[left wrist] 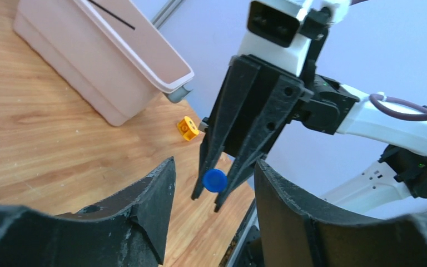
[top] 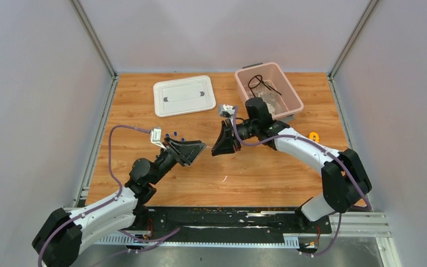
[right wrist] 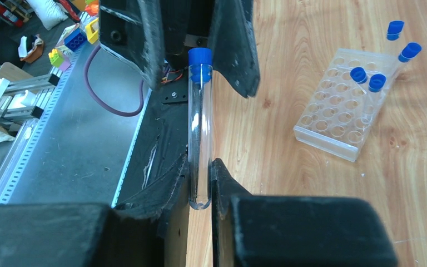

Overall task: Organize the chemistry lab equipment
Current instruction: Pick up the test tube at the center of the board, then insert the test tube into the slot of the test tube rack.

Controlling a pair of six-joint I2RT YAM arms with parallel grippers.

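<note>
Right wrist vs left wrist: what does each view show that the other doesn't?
Right wrist only: the clear tube rack with four blue-capped tubes, and the held tube at full clear length. Left wrist only: the pink bin and small orange object. Both: the right gripper shut on the held tube, cap end between the left gripper's open fingers.

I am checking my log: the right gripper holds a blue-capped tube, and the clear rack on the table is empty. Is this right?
The rack is not empty: the right wrist view shows four blue-capped tubes in it. The right gripper does hold a blue-capped tube.
</note>
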